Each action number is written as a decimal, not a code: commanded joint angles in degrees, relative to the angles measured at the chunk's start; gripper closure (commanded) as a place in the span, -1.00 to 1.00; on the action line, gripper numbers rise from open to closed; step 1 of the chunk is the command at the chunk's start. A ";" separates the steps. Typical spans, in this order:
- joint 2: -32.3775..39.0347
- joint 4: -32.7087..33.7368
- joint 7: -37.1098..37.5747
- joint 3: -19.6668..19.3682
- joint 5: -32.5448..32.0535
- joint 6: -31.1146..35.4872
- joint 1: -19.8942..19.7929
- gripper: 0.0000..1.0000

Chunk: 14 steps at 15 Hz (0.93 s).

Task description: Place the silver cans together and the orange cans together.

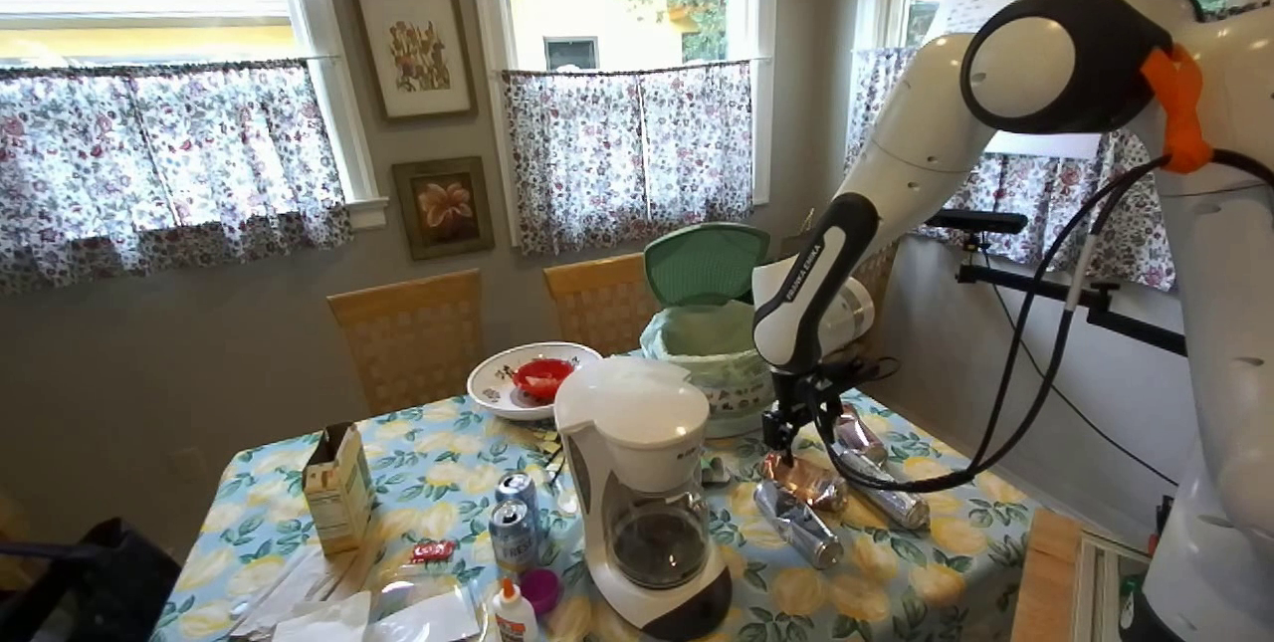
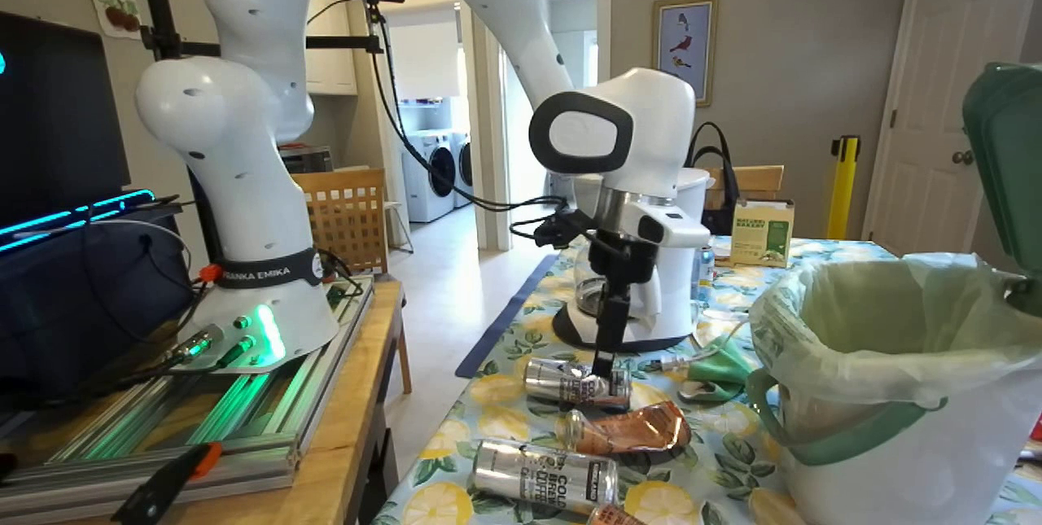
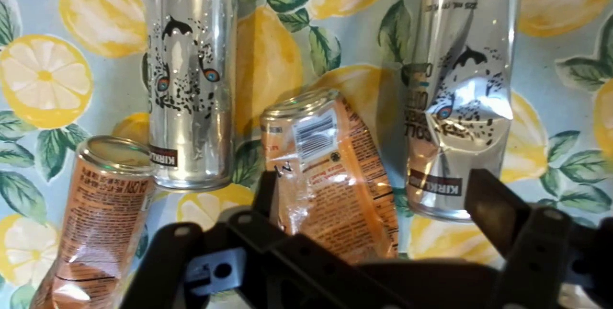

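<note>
Lemon-print tblcloth (image 3: 45, 76): silver cans (image 3: 191, 84) & orange cans (image 3: 103, 213) are lying intermixed; gripper (image 3: 373, 182) is hanging above w/ jaws wide.

The silver cans (image 3: 191, 84) are glossy metal, one smooth, one dented; the orange cans (image 3: 325, 179) are shiny, crumpled metal; the gripper (image 3: 376, 194) looks matt; the coffee maker (image 1: 637, 423) is smooth plastic with a glossy glass jug (image 1: 657, 535); the bin liner (image 2: 863, 374) is thin, wrinkled plastic

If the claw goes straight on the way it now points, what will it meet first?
The claw would likely meet the middle orange can first, or perhaps the dented silver can beside it; depth is unclear.
</note>
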 commanded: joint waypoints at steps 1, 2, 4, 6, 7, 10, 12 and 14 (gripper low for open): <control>0.42 -1.85 0.51 -0.99 0.97 6.21 -1.59 -1.00; 1.17 -1.76 0.40 -1.18 1.15 8.19 -2.02 -1.00; 1.88 -1.79 0.26 -1.56 1.11 9.91 -2.45 -1.00; 1.69 -2.31 1.42 -2.63 0.41 9.39 -2.09 -1.00; 1.46 -2.61 2.65 -3.80 -0.63 8.70 -1.38 -1.00; 0.54 -4.41 4.03 -6.50 -3.10 8.00 -0.36 -1.00; 0.73 -5.44 3.85 -7.56 -3.54 8.32 -0.67 -1.00; 1.22 -6.31 3.32 -8.13 -3.14 9.08 -1.30 -1.00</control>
